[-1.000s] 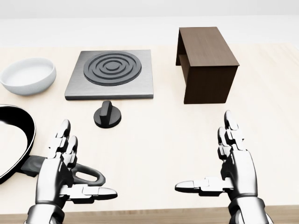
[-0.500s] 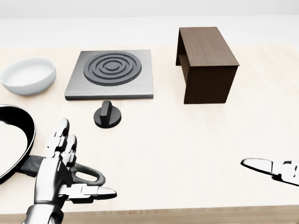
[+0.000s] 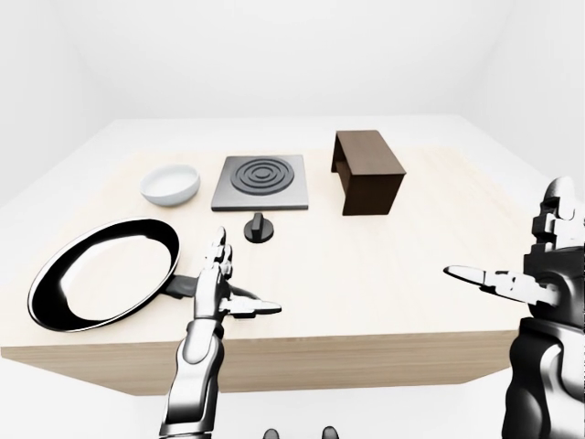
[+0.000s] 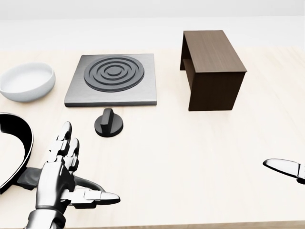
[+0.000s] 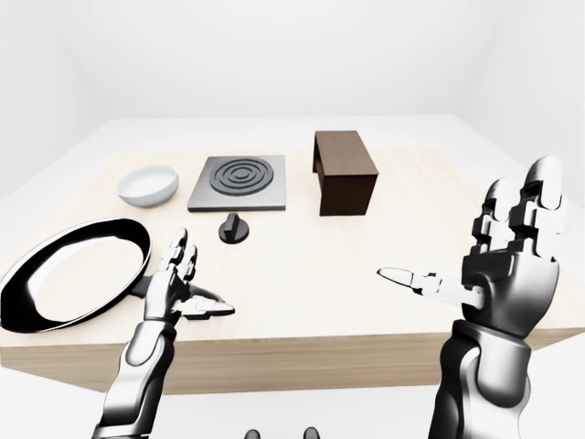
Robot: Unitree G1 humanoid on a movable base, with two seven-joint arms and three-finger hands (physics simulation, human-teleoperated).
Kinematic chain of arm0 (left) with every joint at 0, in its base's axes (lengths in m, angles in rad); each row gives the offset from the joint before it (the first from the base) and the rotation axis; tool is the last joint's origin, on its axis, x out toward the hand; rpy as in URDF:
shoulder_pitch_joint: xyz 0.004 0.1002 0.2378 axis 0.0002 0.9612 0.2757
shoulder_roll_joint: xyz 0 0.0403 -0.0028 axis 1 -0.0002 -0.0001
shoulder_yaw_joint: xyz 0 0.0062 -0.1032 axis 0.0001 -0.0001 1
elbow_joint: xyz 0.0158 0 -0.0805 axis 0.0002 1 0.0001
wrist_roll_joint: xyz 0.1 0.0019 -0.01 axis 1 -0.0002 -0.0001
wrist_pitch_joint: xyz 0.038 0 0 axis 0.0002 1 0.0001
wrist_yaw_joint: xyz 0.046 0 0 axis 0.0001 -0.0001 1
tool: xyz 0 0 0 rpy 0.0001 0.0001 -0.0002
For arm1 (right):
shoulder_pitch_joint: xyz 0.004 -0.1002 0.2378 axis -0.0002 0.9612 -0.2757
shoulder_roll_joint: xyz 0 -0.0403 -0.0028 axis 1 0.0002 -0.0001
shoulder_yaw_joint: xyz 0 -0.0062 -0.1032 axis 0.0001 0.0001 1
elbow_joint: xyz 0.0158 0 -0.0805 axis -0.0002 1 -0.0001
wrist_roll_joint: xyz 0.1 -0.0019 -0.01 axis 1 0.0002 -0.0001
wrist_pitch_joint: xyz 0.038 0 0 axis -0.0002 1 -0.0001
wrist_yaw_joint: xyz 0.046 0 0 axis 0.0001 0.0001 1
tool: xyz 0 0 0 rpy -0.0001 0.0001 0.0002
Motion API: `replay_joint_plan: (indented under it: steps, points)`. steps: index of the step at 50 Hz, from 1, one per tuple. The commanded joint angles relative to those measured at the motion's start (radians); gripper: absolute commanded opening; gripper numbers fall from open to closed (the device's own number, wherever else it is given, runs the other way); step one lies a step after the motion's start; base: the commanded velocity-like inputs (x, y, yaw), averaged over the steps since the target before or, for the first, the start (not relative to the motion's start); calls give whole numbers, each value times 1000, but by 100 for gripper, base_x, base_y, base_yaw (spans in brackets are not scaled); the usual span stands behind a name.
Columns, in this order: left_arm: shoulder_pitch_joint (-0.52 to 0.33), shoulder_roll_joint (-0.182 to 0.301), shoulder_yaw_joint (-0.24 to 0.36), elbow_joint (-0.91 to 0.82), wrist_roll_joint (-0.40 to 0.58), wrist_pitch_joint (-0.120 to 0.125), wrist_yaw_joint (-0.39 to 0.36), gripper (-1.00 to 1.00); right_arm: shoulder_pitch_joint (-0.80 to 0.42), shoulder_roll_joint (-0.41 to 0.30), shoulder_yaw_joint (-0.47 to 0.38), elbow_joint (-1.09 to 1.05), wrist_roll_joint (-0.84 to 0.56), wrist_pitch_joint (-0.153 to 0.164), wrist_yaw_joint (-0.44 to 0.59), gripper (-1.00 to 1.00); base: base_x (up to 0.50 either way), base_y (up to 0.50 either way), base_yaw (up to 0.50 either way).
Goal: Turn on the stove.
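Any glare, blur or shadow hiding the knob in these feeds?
Head view: the round black stove knob is sharp, with only a soft shadow; no glare. Left-eye view: bright reflections streak the glossy black frying pan, not the knob. Right-eye view: evenly lit; the knob is small but clear.

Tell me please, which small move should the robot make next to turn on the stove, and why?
Probably reach the open left hand up toward the round black knob below the grey square stove plate. That hand is nearer the knob; the right hand stands open, far right.
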Motion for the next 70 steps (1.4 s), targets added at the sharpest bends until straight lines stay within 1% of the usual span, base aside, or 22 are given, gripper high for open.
replay_joint_plan:
  steps: [1, 5, 11, 14, 19, 22, 30, 34, 43, 48, 51, 54, 55, 56, 57, 58, 59, 61, 63, 66, 69, 70]
  points:
    - [4, -1, -5, -5, 2, 1, 0, 100, -4, -2, 6, 22, -13, 0, 1, 100, 24, 0, 0]
    - [-2, 0, -1, 10, 1, -7, -1, 100, 0, -1, 5, 18, -11, 0, 4, 100, 25, 0, 0]
    - [-1, -1, -3, 15, 3, -13, -1, 100, -1, -1, 4, 20, -7, 0, 4, 100, 25, 0, 0]
    - [-1, -1, -2, 15, 3, -12, 0, 100, 2, 0, 6, 25, -9, 0, 7, 100, 25, 0, 0]
    - [-1, -1, -3, 23, 4, -19, 0, 100, 3, 0, 4, 25, -8, 0, 9, 100, 25, 0, 0]
    - [-1, -1, -3, 21, 4, -17, 1, 100, 5, 3, 9, 35, -12, 0, 11, 100, 26, 0, 0]
    - [1, -2, -5, 27, 7, -24, 1, 100, 6, 3, 9, 30, -11, 0, 11, 100, 26, 0, 0]
    - [1, -1, -5, 23, 7, -20, 1, 100, 3, 1, 7, 27, -9, 0, 10, 100, 26, 0, 0]
    - [-1, -1, -4, 27, 7, -21, 2, 100, 5, 2, 6, 30, -6, 0, 12, 100, 26, 0, 0]
    - [-6, 0, -1, 37, 6, -26, 3, 100, 14, 10, -7, 22, 16, 0, 13, 100, 13, 0, 0]
    - [-15, 2, 4, 53, 5, -32, 4, 100, 16, 9, 1, 24, 9, 0, 15, 100, 0, 0, 0]
    - [-43, 6, 12, 77, 9, -35, 13, 100, 15, 7, -2, 17, 13, 0, 15, 100, 0, 0, 0]
    - [-63, 8, 19, 84, 6, -26, 18, 100, 15, 8, -1, 17, 13, 0, 16, 100, 0, 0, 0]
    - [-83, 11, 22, 96, 10, -23, 27, 100, 14, 8, 0, 18, 11, 0, 15, 100, 0, 0, 0]
    - [-98, 14, 23, 110, 21, -32, 39, 100, 13, 8, 1, 20, 10, 0, 15, 100, 0, 0, 0]
    - [-139, 17, 28, 141, 21, -26, 47, 100, 14, 8, 4, 19, 8, 0, 14, 100, 0, 0, 0]
    - [-159, 19, 31, 158, 19, -27, 53, 100, 13, 7, 3, 15, 9, 0, 14, 100, 0, 0, 0]
    - [-196, 26, 37, 199, 21, -36, 66, 100, 15, 8, 2, 14, 9, 0, 16, 100, 0, 0, 0]
    - [-205, 29, 37, 211, 15, -37, 64, 100, 16, 9, 3, 11, 9, 0, 17, 100, 0, 0, 0]
    - [-229, 31, 37, 268, 12, -55, 67, 100, 17, 10, 4, 11, 7, 0, 19, 100, 0, 0, 0]
    - [-242, 31, 34, 295, 14, -66, 70, 100, 15, 10, 4, 15, 7, 0, 19, 100, 0, 0, 0]
    - [-250, 30, 33, 316, 17, -77, 74, 100, 16, 11, 4, 17, 7, 0, 20, 100, 0, 0, 0]
